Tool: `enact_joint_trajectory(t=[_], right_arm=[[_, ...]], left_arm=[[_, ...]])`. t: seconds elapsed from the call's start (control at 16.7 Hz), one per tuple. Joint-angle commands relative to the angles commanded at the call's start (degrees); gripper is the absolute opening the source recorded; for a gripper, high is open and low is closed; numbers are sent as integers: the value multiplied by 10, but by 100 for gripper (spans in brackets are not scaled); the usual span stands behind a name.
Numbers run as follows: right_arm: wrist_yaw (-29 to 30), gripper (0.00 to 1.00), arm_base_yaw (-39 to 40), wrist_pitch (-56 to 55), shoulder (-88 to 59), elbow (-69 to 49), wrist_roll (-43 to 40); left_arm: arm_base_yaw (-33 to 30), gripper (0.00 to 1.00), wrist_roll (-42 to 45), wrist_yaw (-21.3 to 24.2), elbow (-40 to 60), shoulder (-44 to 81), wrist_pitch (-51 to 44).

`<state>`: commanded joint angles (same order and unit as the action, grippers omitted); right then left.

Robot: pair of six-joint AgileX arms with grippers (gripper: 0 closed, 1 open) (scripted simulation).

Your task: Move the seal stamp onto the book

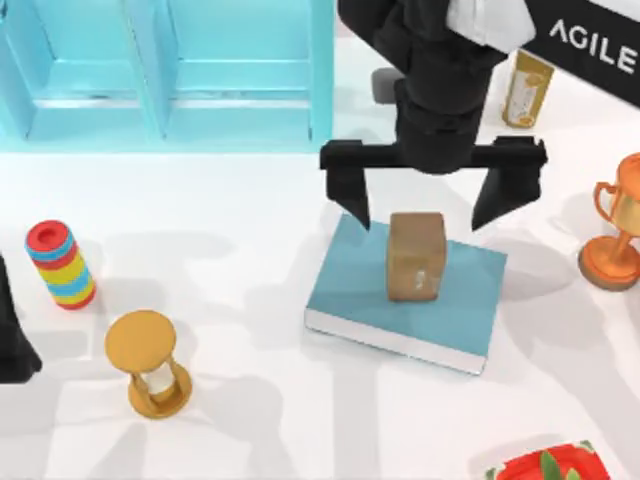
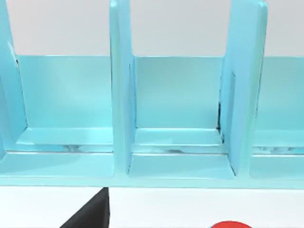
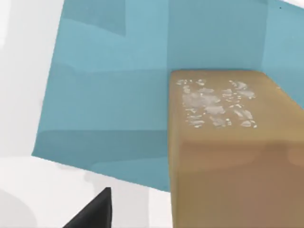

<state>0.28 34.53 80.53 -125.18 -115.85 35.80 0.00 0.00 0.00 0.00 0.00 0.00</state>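
The brown seal stamp (image 1: pixel 415 258) stands on the teal book (image 1: pixel 350 280), which lies flat right of the table's middle. My right gripper (image 1: pixel 428 200) hangs just above and behind the stamp, open, its black fingers spread wider than the block and touching nothing. The right wrist view looks down on the stamp's (image 3: pixel 228 142) top with its pale mark, the book cover (image 3: pixel 109 95) beneath it, and one black fingertip (image 3: pixel 95 213) well apart from the block. My left gripper (image 1: pixel 12 340) stays parked at the table's left edge.
A turquoise shelf unit (image 1: pixel 170 70) spans the back left, also seen in the left wrist view (image 2: pixel 180 118). A striped ring stack (image 1: pixel 60 265) and a golden hourglass (image 1: pixel 148 362) stand at the left. An orange trophy (image 1: pixel 620 225), a gold can (image 1: pixel 527 88) and a red item (image 1: pixel 545 465) are at the right.
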Motion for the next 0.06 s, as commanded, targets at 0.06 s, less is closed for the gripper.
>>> enact_joint_trajectory(t=[0.06], right_arm=[[0,100,0,6,0,-6,0]], left_arm=[[0,100,0,0,0,0,0]])
